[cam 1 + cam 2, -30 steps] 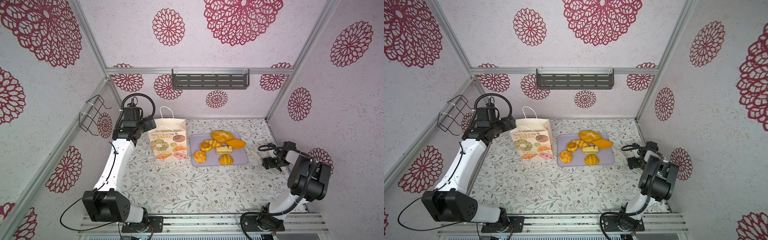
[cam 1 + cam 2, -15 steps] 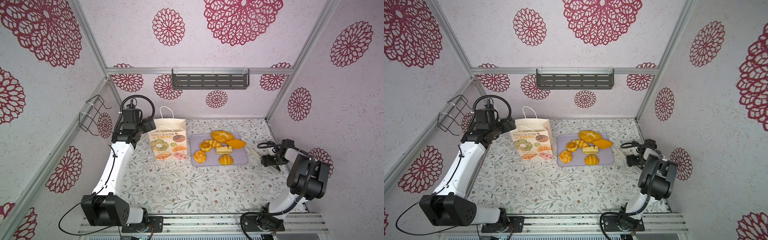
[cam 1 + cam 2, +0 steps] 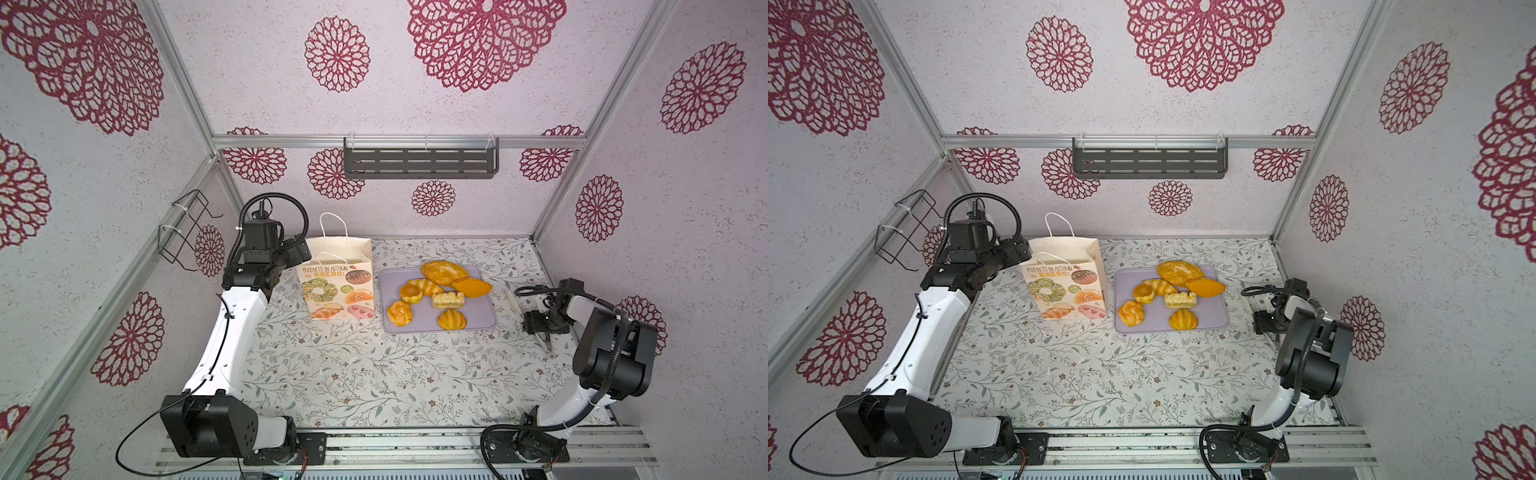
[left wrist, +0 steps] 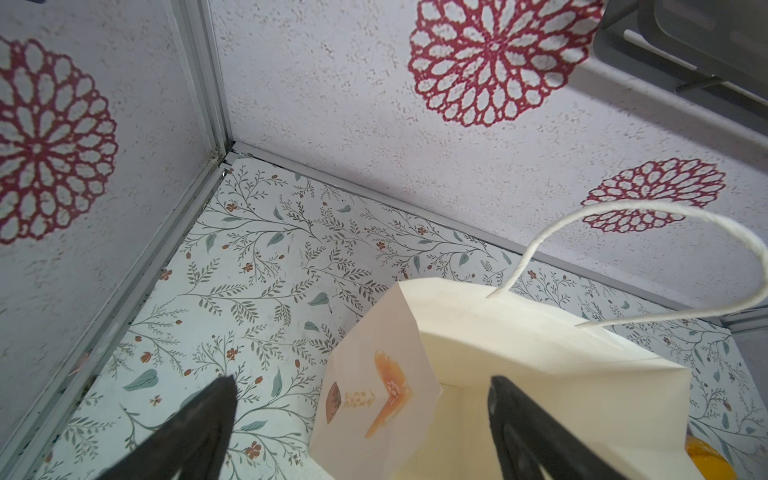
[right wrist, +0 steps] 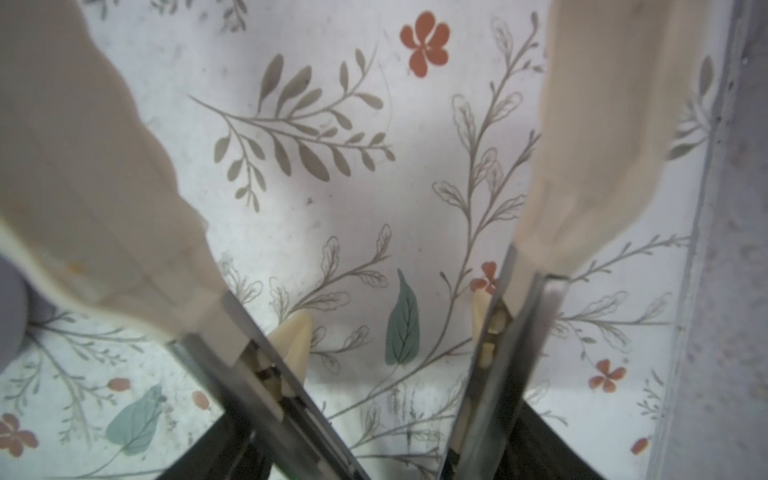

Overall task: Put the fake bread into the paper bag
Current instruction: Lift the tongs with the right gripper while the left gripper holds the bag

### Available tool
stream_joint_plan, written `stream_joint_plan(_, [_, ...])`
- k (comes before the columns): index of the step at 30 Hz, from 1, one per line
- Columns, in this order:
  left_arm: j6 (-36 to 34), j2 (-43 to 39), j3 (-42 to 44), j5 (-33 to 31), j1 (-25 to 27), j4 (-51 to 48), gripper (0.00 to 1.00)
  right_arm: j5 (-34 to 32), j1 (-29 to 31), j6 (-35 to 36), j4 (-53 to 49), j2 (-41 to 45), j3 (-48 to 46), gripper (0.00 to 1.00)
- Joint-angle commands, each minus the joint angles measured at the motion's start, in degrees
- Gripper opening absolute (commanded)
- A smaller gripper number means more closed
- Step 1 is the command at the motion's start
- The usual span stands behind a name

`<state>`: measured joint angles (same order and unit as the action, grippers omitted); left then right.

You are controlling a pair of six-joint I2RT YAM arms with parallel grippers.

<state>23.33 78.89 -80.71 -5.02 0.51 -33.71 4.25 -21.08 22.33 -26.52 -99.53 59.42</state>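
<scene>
- Bread [image 3: 447,300]: seven pieces lie on the tray [image 3: 478,322], just beside the upright bag [image 3: 338,286].
- Left gripper [image 4: 361,382]: jaws wide apart, in the air near the bag's side wall.
- Right gripper [image 5: 376,440]: low over the table beside the tray, jaws flanking tongs [image 5: 515,332]; whether it grips them cannot be told.
</scene>
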Motion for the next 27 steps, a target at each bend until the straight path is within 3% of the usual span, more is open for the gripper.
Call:
stream_joint_plan(1, [0.6, -2.6, 0.5, 0.8, -0.6, 3.2, 0.97, -1.2, 1.1, -5.2, -2.3, -0.2, 0.8, 0.71])
stream_joint_plan(12, [-0.5, -2.9, 2.7, 2.7, -1.7, 8.3, 0.97, -12.8, 8.1, -20.5, -3.2, -2.3, 1.7, 0.70])
stream_joint_plan(20, [-1.6, -6.2, 7.1, 3.8, -2.2, 9.6, 0.97, -10.1, 10.1, -30.3, 1.5, 2.1, -2.2, 0.70])
stream_joint_plan(27, [-1.9, -6.9, 7.5, 3.8, -1.3, 9.2, 0.97, -8.7, 10.2, -33.8, 3.1, 4.0, -2.9, 0.72])
